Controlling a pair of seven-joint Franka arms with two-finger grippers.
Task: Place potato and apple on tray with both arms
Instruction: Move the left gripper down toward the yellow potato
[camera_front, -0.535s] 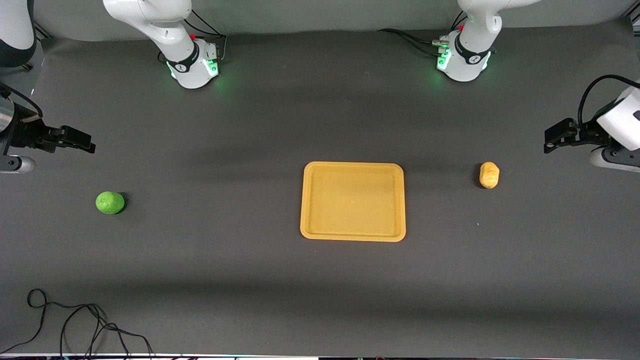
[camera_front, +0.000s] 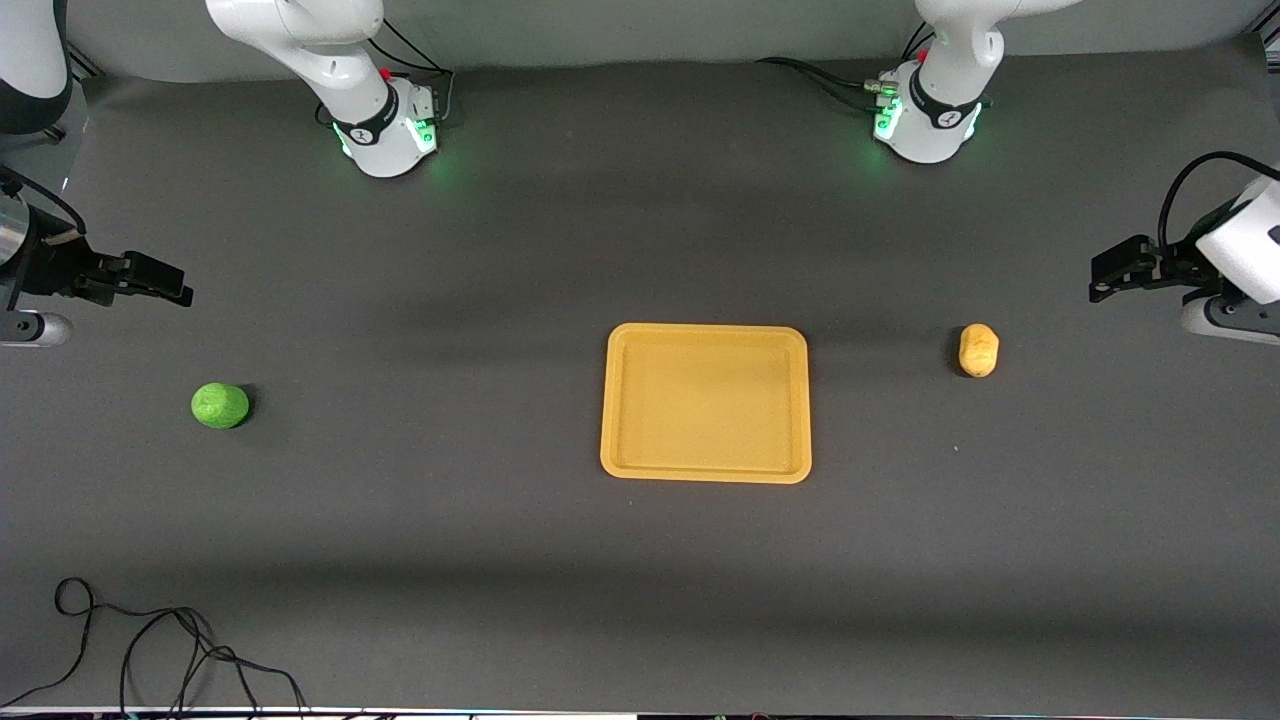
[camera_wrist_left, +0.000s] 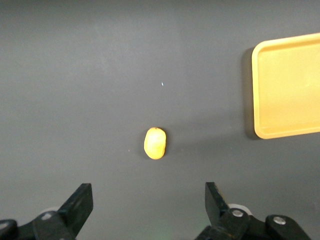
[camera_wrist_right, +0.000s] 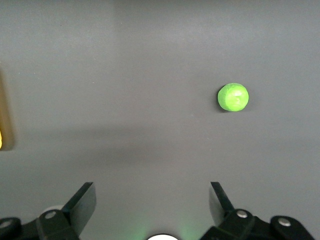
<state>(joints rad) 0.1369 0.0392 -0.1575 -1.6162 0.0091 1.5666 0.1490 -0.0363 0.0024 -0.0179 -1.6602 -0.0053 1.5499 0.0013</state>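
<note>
The yellow-orange tray (camera_front: 706, 332) lies flat in the middle of the table. The potato (camera_front: 978, 350) lies on the table toward the left arm's end, apart from the tray. The green apple (camera_front: 220, 405) lies toward the right arm's end. My left gripper (camera_front: 1104, 280) is open and empty in the air past the potato, at the table's end. In the left wrist view the potato (camera_wrist_left: 155, 143) lies ahead of the open gripper (camera_wrist_left: 147, 192), and the tray (camera_wrist_left: 257, 90) is off to one side. My right gripper (camera_front: 165, 280) is open and empty, with the apple (camera_wrist_right: 233, 97) ahead of it (camera_wrist_right: 152, 190).
The two arm bases (camera_front: 385, 140) (camera_front: 925, 125) stand along the table's edge farthest from the front camera, with cables beside them. A loose black cable (camera_front: 150, 640) lies near the front edge at the right arm's end.
Both grippers have shifted only very slightly. The potato, the apple and the tray have not moved.
</note>
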